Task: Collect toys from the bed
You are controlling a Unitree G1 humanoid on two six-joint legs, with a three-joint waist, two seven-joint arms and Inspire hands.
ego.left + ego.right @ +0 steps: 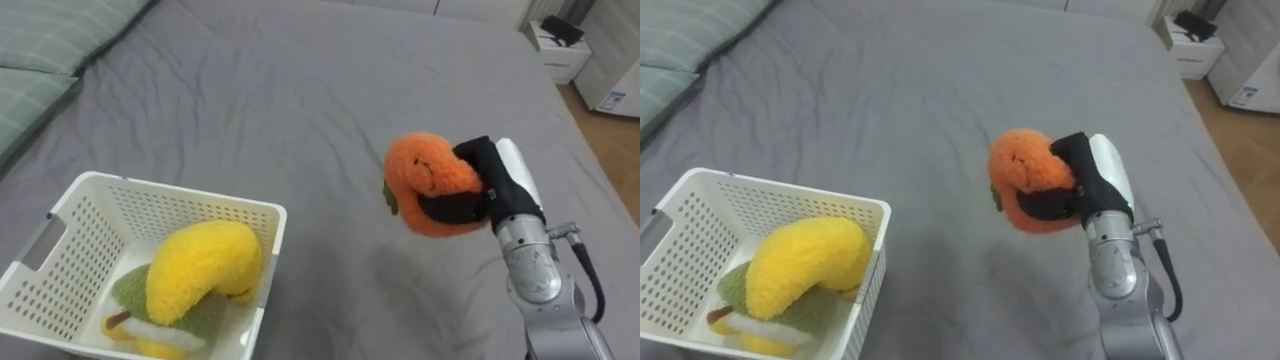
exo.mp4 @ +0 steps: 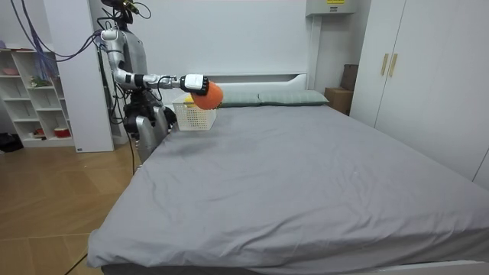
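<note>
The right robot hand (image 1: 482, 172) had the orange plush toy (image 1: 428, 172), dark fingers curled round its side and underside, no daylight between them. The toy was up in the air above the grey bed (image 1: 280, 90), with a soft shadow on the cover beneath it. A little green leaf poked out on its left edge.

Off to the robot's left, well apart from the toy, sat the white slotted basket (image 1: 205, 203) on the bed cover. And it had something in it: a yellow curved plush (image 1: 200, 265) lay across the middle, on top of a green plush piece (image 1: 132, 290), with a bit of white and yellow peeking out at the bottom.

Striped green pillows (image 1: 45, 45) lay at the far left corner of the bed. Beyond the bed's far right corner stood a small white bedside cabinet (image 1: 560, 55) with something dark on top.

From across the room, the robot stood beside the bed near the headboard end, at the room view's left, arm stretched out level over the mattress with the orange toy at the end of it, right in front of the basket. A white shelf unit (image 2: 30, 92) stood behind it, and white wardrobe doors (image 2: 412, 76) ran along the room view's right.
</note>
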